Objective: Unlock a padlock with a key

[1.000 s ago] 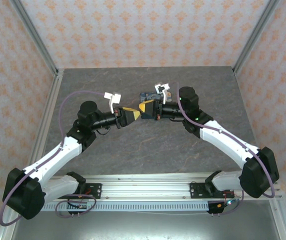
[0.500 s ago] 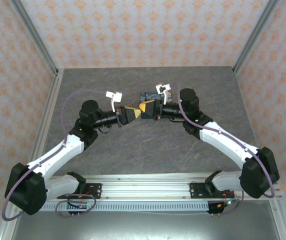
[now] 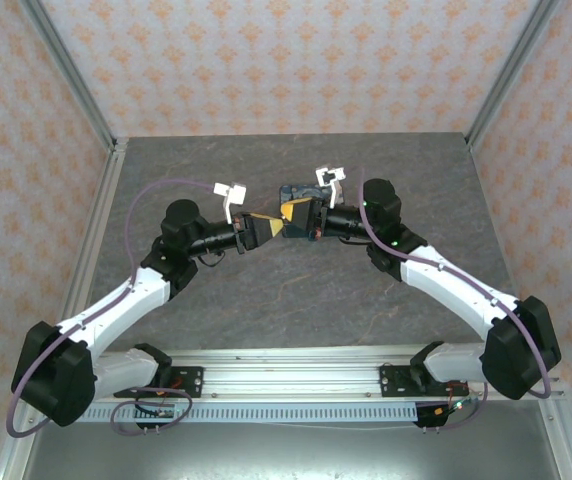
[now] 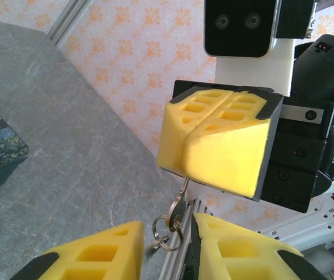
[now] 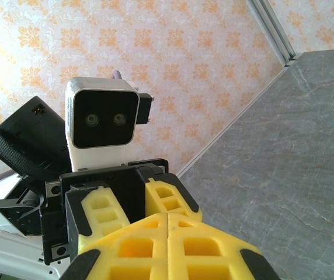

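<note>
grey table (image 3: 296,300) below, right fingers (image 4: 214,149) pinch a dangling key (image 4: 181,198).

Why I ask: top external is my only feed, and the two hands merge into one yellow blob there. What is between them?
Observer: In the left wrist view, the right hand is shut on a thin metal stem that sticks out below its fingers.
Operator: Is anything hanging off that stem?
Observer: Yes, a key ring dangles from its lower end.
Operator: Does the left hand have the ring?
Observer: No. The left hand is open, with one finger on each side of the ring and a gap showing on both sides.
</note>
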